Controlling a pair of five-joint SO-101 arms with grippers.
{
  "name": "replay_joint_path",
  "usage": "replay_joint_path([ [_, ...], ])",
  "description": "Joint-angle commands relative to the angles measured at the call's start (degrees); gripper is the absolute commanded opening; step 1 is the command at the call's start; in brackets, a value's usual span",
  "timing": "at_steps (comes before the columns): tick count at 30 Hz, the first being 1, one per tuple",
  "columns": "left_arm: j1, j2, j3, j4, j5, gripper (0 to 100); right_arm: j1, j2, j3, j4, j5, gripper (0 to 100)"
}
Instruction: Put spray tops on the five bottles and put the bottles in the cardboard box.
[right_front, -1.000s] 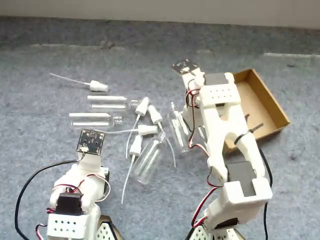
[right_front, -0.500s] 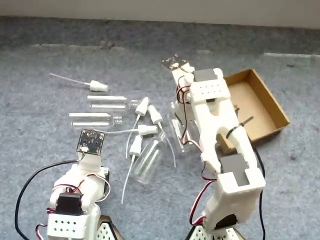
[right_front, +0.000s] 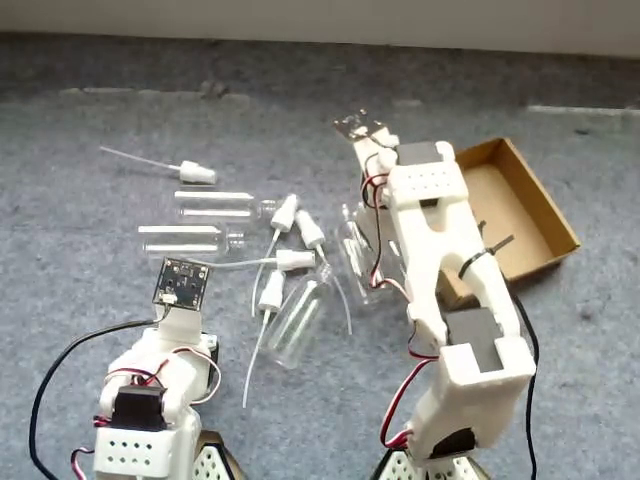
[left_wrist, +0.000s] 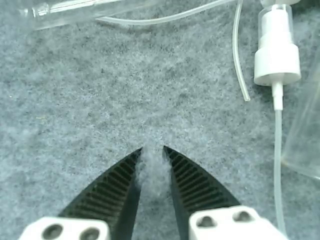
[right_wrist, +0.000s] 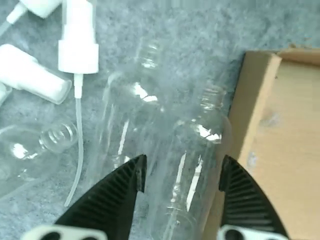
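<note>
Right wrist view: bottle (right_wrist: 196, 150) within open right end effector (right_wrist: 182, 162), beside cardboard box (right_wrist: 285, 150).

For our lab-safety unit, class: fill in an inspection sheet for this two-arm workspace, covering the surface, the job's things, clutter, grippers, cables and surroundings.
Surface: grey carpet, flat.
Job's things: five bottles lying without tops; five spray tops loose among them; box open, nothing inside where it shows.
Clutter: nothing seen.
Grippers: left gripper closed, empty, over bare carpet; right gripper open, astride a bottle beside the box.
Cables: black cable looping from the left arm; red wires on the right arm.
Surroundings: pale wall strip at the far edge.
</note>
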Motion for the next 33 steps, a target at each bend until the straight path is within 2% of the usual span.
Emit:
replay_joint_path([
  [1,-0.40,-0.31,1.19,0.44,0.00,1,1.63,-0.92,1.89,-2.33,0.62,20.3],
  [7,-0.40,-0.31,1.19,0.44,0.00,1,1.54,-0.92,4.79,-2.42,5.54,20.3],
  [17,-0.40,-0.31,1.19,0.44,0.00,1,1.19,-0.92,13.23,-8.40,5.89,20.4],
  [21,-0.40,-0.31,1.19,0.44,0.00,1,-0.40,-0.92,14.37,-8.04,10.64,20.4],
  [26,-0.40,-0.31,1.19,0.44,0.00,1,-0.75,-0.92,14.46,-7.87,10.99,27.3],
  [33,-0.40,-0.31,1.19,0.44,0.00,1,-0.75,-0.92,14.46,-7.87,11.08,27.5],
])
